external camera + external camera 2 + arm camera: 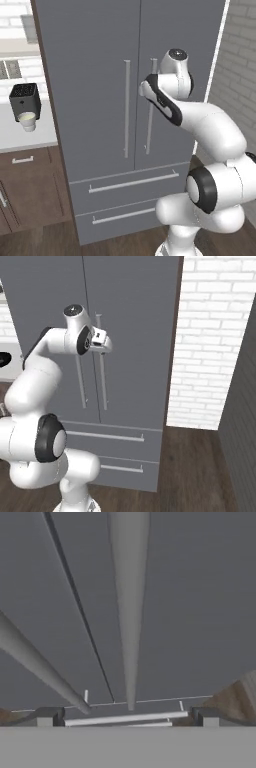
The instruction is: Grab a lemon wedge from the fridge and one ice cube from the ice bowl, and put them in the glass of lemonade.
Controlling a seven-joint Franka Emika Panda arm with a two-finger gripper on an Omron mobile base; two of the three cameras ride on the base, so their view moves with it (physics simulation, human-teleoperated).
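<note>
The tall grey fridge (100,100) stands straight ahead with both doors shut, so the lemon wedge is hidden. My gripper (105,345) is up against the right door's long handle (103,376). In the hand view the gripper (127,717) is open, with that handle (129,612) running between its two fingertips (47,717). Nothing is gripped. The glass of lemonade (28,120), a small whitish cup, sits on the counter far left in front of a black appliance (24,99). The ice bowl is out of view.
The left door handle (126,107) hangs just left of the door seam. Two drawers with horizontal bars (132,182) lie below the doors. A white brick wall (215,341) stands right of the fridge. Brown cabinets (30,185) sit under the counter. A dark shape (2,359) shows at the left edge.
</note>
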